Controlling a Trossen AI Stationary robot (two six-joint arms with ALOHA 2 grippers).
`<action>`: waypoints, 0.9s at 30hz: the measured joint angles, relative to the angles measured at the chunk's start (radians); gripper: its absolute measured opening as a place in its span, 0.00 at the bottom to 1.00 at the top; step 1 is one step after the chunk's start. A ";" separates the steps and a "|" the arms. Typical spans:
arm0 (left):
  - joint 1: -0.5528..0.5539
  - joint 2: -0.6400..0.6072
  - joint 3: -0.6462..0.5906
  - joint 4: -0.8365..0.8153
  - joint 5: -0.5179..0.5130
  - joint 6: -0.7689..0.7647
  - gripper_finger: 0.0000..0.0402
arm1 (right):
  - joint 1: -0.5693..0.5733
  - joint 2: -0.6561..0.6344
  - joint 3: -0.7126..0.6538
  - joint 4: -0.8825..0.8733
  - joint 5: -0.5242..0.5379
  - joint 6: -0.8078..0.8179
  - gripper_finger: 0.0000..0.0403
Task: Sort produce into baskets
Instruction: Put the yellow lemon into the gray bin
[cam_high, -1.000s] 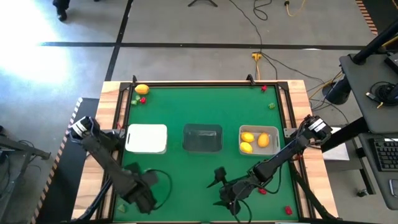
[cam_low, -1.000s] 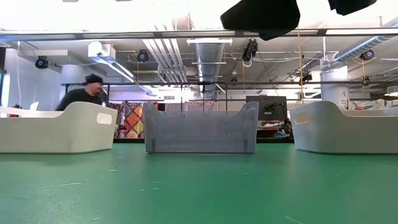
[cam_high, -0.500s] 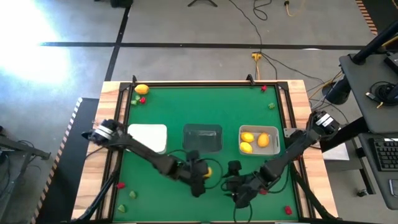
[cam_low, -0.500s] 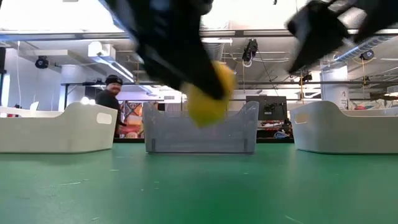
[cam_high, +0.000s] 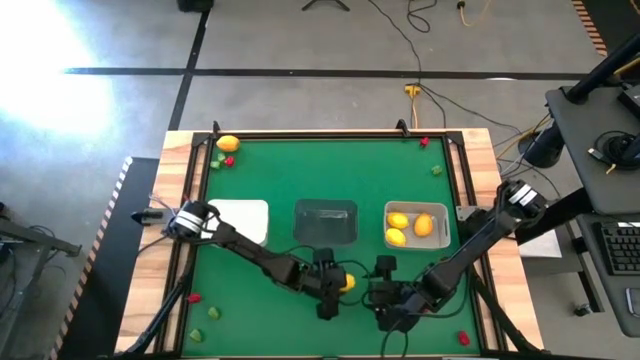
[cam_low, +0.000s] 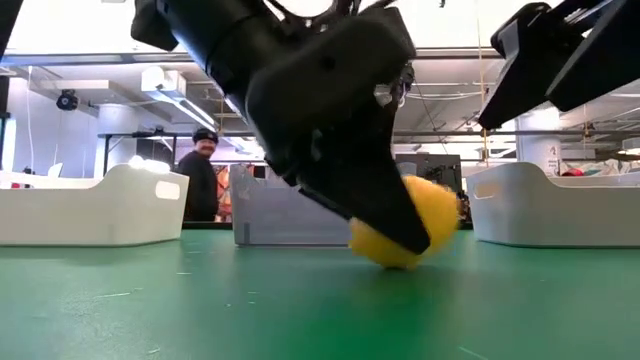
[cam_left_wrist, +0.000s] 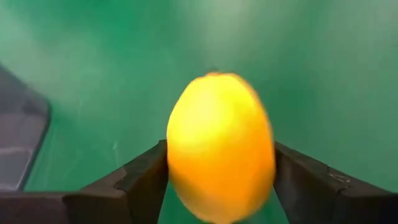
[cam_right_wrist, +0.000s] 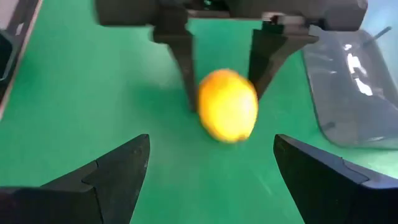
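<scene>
My left gripper (cam_high: 338, 286) is shut on a yellow lemon (cam_high: 348, 283) near the middle of the green mat, in front of the dark grey basket (cam_high: 326, 222). In the low view the lemon (cam_low: 405, 235) is at or just above the mat. My right gripper (cam_high: 384, 297) is open and empty just to the lemon's right, its fingers facing the lemon (cam_right_wrist: 228, 104). The white basket (cam_high: 237, 222) stands to the left. The pale basket (cam_high: 440, 232) to the right holds three yellow and orange fruits. My left gripper pinches the lemon's two opposite sides (cam_left_wrist: 180, 155) between its two fingers (cam_left_wrist: 146, 177). The fingers slant down from the table's left. The lemon's long axis runs along the fingers, and its end sticks out past the fingertips (cam_low: 400, 225). Whether it rests on the mat I cannot tell.
A yellow fruit (cam_high: 228, 143) with red and green bits lies at the far left corner. Red (cam_high: 424, 142) and green (cam_high: 437, 170) bits lie at the far right. Red (cam_high: 194, 297) and green (cam_high: 213, 313) bits lie near left, a red bit (cam_high: 463, 338) near right. A person (cam_low: 203, 175) stands beyond the table.
My left gripper has swept from the near left corner toward the table's right, carrying the lemon to the middle of the mat and down close to it. My right gripper has shifted a little toward the right edge, staying open.
</scene>
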 joint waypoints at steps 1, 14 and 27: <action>-0.002 -0.001 0.002 0.004 -0.001 0.006 0.63 | -0.001 0.004 -0.001 0.009 0.003 -0.002 0.83; -0.067 -0.154 -0.001 -0.211 -0.081 0.021 0.66 | -0.055 0.083 -0.002 0.150 -0.009 -0.088 0.83; -0.134 -0.408 -0.161 -0.259 -0.410 -0.036 0.61 | -0.076 0.093 -0.068 0.365 -0.113 -0.065 0.83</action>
